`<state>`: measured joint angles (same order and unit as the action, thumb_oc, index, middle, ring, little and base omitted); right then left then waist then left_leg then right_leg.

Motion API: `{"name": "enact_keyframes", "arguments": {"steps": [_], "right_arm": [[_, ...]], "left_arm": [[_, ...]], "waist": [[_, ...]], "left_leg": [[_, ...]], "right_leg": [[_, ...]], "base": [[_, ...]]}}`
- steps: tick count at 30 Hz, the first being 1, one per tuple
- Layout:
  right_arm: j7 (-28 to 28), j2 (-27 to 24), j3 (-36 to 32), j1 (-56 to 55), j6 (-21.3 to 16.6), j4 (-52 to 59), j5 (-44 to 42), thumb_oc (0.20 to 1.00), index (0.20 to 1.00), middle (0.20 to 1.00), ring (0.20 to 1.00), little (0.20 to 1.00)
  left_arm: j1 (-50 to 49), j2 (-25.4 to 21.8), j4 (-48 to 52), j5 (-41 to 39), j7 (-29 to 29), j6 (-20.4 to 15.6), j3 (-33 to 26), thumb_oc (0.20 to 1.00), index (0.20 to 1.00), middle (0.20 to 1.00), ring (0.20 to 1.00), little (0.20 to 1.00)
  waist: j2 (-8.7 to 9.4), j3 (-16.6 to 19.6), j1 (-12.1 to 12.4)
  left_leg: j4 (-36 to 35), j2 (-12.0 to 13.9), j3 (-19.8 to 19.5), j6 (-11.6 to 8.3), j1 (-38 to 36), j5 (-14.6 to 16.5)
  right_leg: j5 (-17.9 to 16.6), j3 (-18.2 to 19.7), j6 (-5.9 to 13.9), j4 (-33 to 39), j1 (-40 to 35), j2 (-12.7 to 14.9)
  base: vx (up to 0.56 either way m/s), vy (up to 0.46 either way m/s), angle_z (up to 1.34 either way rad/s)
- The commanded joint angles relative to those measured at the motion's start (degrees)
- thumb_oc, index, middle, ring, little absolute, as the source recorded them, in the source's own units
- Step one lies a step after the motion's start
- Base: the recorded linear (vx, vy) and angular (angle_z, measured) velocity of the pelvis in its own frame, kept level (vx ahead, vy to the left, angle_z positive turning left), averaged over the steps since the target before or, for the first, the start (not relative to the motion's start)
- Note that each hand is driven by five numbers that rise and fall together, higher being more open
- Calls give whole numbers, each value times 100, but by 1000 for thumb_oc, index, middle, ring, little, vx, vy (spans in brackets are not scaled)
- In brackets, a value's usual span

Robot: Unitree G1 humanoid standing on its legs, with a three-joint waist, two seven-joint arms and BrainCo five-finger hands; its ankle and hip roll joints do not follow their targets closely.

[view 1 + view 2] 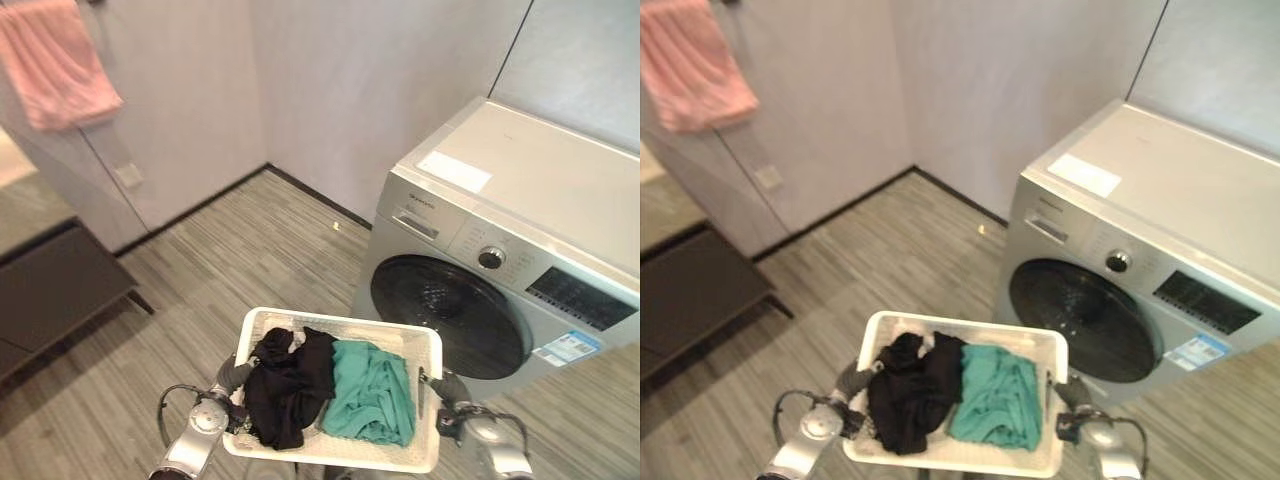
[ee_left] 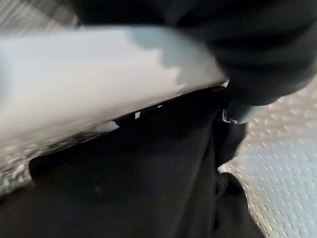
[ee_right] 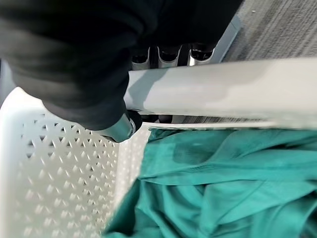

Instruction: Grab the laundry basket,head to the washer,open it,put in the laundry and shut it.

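The floor [image 1: 250, 250] was grey wood-look planking that ran to pale walls with a dark skirting line in the corner. One pink towel [image 1: 55, 60] hung high on the wall to the robot's left, above a low dark bench [image 1: 50, 290]. One silver washer [image 1: 520, 250] stood ahead and to the right, its round dark door [image 1: 450, 315] shut.

There was a single white laundry basket [image 1: 420, 350], held off the floor just in front of the washer. It contained two pieces of laundry: a black garment [image 1: 290, 385] on the left side, lying below the rim there, and a teal garment [image 1: 372, 392] on the right.

The right hand [image 3: 171, 52] gripped the basket's right rim, fingers curled over the outside and thumb inside. The left hand [image 1: 232, 376] sat at the left rim by the black cloth; I could not tell how its fingers were set.
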<state>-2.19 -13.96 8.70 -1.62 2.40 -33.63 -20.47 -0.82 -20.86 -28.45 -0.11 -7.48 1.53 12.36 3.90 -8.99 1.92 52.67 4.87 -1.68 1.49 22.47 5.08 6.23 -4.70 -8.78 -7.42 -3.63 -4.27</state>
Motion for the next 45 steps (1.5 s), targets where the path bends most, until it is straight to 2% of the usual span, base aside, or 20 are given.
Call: {"name": "enact_keyframes", "arguments": {"steps": [1,2,5,11,15,17,18,21,25,27,28,31,32,33,35,37,38,41,42,45], "right_arm": [[157,-640,-128,-253,-146,312,-42,200,200,200,200,200],[189,-626,-137,-275,-150,104,19,200,200,200,200,200],[212,-583,-188,-355,-178,-61,89,200,200,200,200,200],[433,-551,-434,-1039,-123,-36,422,200,200,200,200,200],[615,-424,-576,-1270,-104,-264,382,200,200,200,200,200],[624,-392,-592,-1233,-108,-338,363,200,200,200,200,200],[627,-397,-590,-1158,-131,-374,337,200,200,200,200,200],[601,-474,-594,-1065,-176,-236,358,200,200,200,200,200],[558,-540,-644,-1036,-157,-119,440,200,200,200,200,200],[552,-677,-655,-1052,-187,254,563,200,200,200,200,200],[575,-797,-650,-1163,-190,690,664,200,200,200,200,200],[657,-1016,-724,-1314,-229,1320,819,200,200,200,200,200],[705,-1217,-861,-1442,-320,1882,967,200,200,200,200,200],[706,-1218,-862,-1446,-314,1891,968,200,200,200,200,200],[793,-1462,-994,-1597,-380,2461,1209,200,200,200,200,200],[830,-1873,-1272,-1830,-503,3239,1718,200,200,200,200,200],[876,-2000,-1445,-1982,-533,3514,1880,200,200,200,200,200],[1027,-2162,-1909,-2301,-636,4200,2043,200,200,200,200,200],[1248,-2185,-2371,-2689,-723,4781,1859,200,200,200,200,200],[1380,-2242,-2646,-2890,-750,5039,1710,200,200,200,200,200]], "left_arm": [[206,-87,97,-249,-179,-154,-442,200,200,200,200,200],[196,-89,7,-274,-229,-175,-465,200,200,200,200,200],[247,-92,-126,-303,-254,-202,-484,200,200,200,200,200],[197,-200,-265,-300,-267,-242,-683,200,200,200,200,200],[62,-284,-313,-355,-236,-278,-923,200,200,200,200,200],[68,-325,-347,-400,-255,-287,-998,200,200,200,200,200],[87,-355,-374,-407,-288,-295,-1057,200,200,200,200,200],[23,-437,-313,-471,-311,-296,-1144,200,200,200,200,200],[9,-490,-211,-510,-299,-315,-1182,200,200,200,200,200],[-3,-537,-43,-441,-341,-352,-1259,200,200,200,200,200],[-55,-546,184,-426,-330,-364,-1332,200,200,200,200,200],[-163,-555,557,-325,-363,-380,-1487,200,200,200,200,200],[-310,-608,1108,-88,-400,-442,-1641,200,200,200,200,200],[-318,-605,1120,-86,-398,-436,-1646,200,200,200,200,200],[-390,-822,1496,874,-812,-361,-1807,200,200,200,200,200],[-494,-900,1988,1629,-1076,-331,-2099,200,200,200,200,200],[-587,-885,2321,1846,-1063,-396,-2194,200,200,200,200,200],[-958,-924,3017,2532,-1169,-510,-2522,200,200,200,200,200],[-1248,-961,3552,2770,-1125,-651,-2804,200,200,200,200,200],[-1493,-964,3934,2820,-1038,-705,-2998,200,200,200,200,200]], "waist": [[-318,-127,-92],[-411,-149,-56],[-460,-171,-121],[-552,-127,-465],[-561,-166,-547],[-557,-203,-579],[-556,-258,-528],[-583,-327,-387],[-539,-353,-434],[-385,-292,-313],[-340,-266,-262],[-320,-270,-243],[-319,-304,-223],[-320,-291,-223],[-287,-346,-196],[-224,-444,-167],[-220,-447,-192],[-241,-402,-190],[-204,-389,-188],[-177,-351,-203]], "left_leg": [[-3090,38,-175,-340,-1363,-615],[-4188,-43,-547,-461,-1370,-751],[-4397,-24,-583,-522,-1434,-757],[-4602,21,63,-410,-1915,-418],[-4687,16,649,-216,-2109,-168],[-4723,3,874,-157,-2149,-110],[-4706,26,1051,-127,-2173,-62],[-4613,144,1413,-139,-2205,28],[-4471,243,1457,-130,-2117,-15],[-4355,428,1353,-253,-1999,-86],[-4342,604,1233,-327,-1958,-196],[-4453,767,1139,-395,-2005,-316],[-4428,852,1137,-424,-2010,-350],[-4443,854,1138,-426,-1995,-376],[-4255,880,1110,-455,-1909,-418],[-3803,765,1013,-463,-1828,-227],[-3854,703,1013,-420,-1855,-47],[-4125,621,971,-408,-1969,-24],[-4297,531,890,-411,-1988,-48],[-4376,516,895,-419,-1995,-90]], "right_leg": [[-408,189,959,366,307,527],[-331,389,1024,414,200,479],[-209,529,1035,336,168,469],[-197,1074,1174,220,323,591],[-343,1656,1369,162,598,654],[-425,1739,1462,52,784,678],[-451,1645,1511,-69,934,712],[-444,374,1501,-284,1089,1171],[-489,282,1483,-629,1114,1310],[-249,390,1496,-384,720,1226],[-127,376,1378,-221,616,1045],[-103,279,1313,-32,509,903],[-52,183,1286,53,429,866],[-73,184,1281,64,446,862],[-72,170,1243,56,440,840],[-52,111,1227,42,443,891],[-14,58,1235,22,450,906],[5,59,1272,-19,459,898],[-47,18,1292,12,462,962],[-60,-22,1306,27,445,996]], "base": [[225,150,-110],[230,150,-127],[137,119,-120],[100,213,-66],[-15,222,-72],[-83,138,-92],[-121,71,-68],[-105,-9,-106],[-140,-172,-52],[-141,-463,1],[-70,-360,1],[-70,-288,4],[-88,-211,13],[-101,-166,12],[-85,-102,-5],[-97,-70,-8],[-69,-2,6],[1,27,15],[-14,27,16],[11,1,12]]}}
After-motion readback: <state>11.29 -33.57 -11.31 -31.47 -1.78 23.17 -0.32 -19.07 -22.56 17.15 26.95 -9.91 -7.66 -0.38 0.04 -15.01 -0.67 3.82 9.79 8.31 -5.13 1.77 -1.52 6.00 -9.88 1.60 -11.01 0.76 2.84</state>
